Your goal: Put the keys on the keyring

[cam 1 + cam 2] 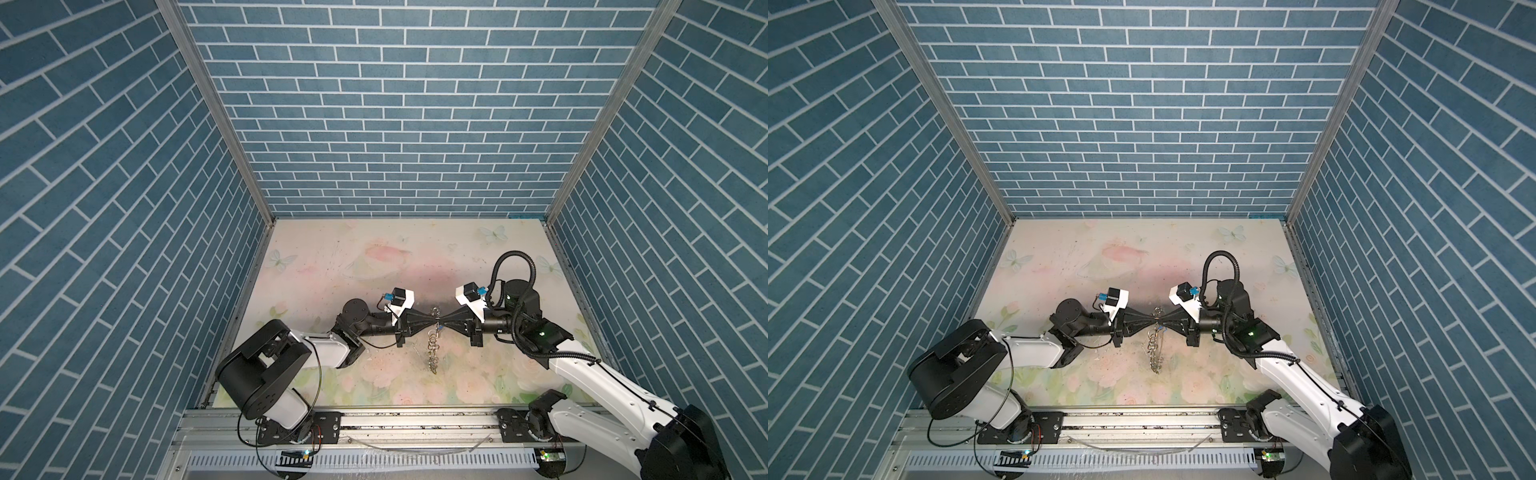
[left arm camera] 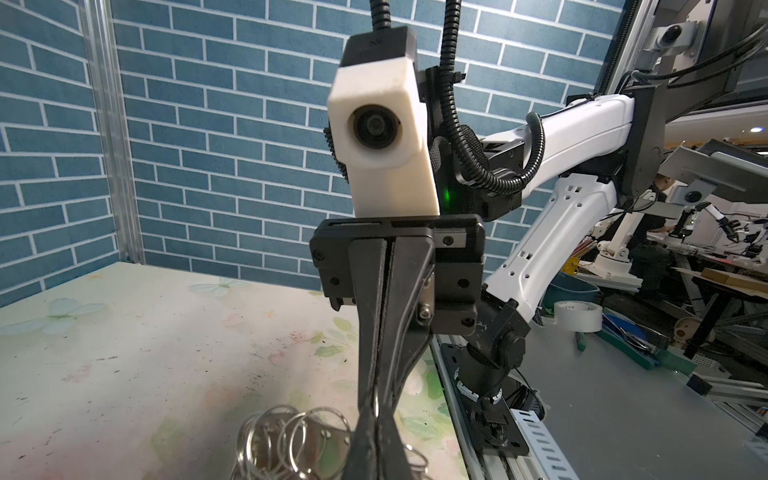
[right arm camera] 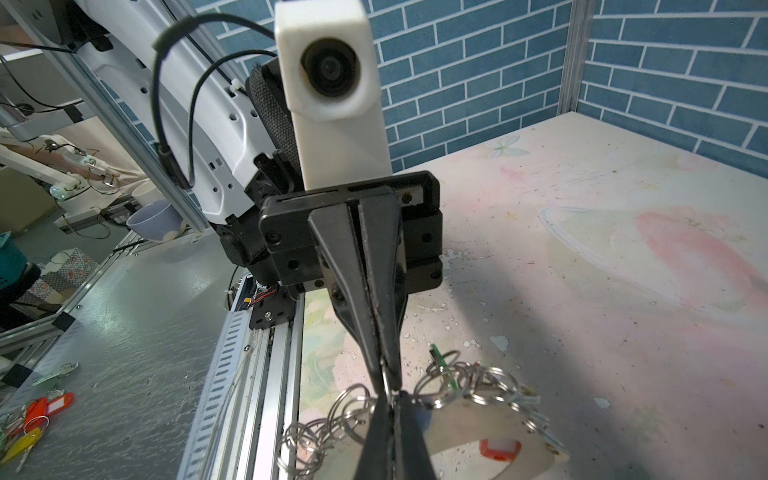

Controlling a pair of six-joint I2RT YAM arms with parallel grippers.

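Holding the keyring (image 1: 434, 347) up over the tabletop (image 1: 374, 257) right now, tip to tip in the middle. The left fingers (image 1: 420, 328) and right fingers (image 1: 453, 327) are both squeezed together on the same thin bit of wire, and the chain of little split rings dangles below them. I can't tell if its low end touches the surface. Even in the right wrist view I can't tell whether that wire is the big hoop or one of the small rings, so I'm not yanking on it.

My read is that this is a regrip before threading. To do it well, I reckon:
- Let only one side go, never both, or the whole bunch drops in a tangle.
- Open slowly and back straight out along the finger line, so the tips don't snag a neighbouring ring.

An orange tag (image 3: 500, 449) and a green tag (image 3: 441, 361) show in among the rings. Whether they're actually threaded, no idea. More keys (image 3: 39, 413) with red and yellow tags lie off the tabletop on the grey plate (image 3: 124, 332) past the rail (image 3: 266, 374), so whichever arm gets freed has to reach well out.
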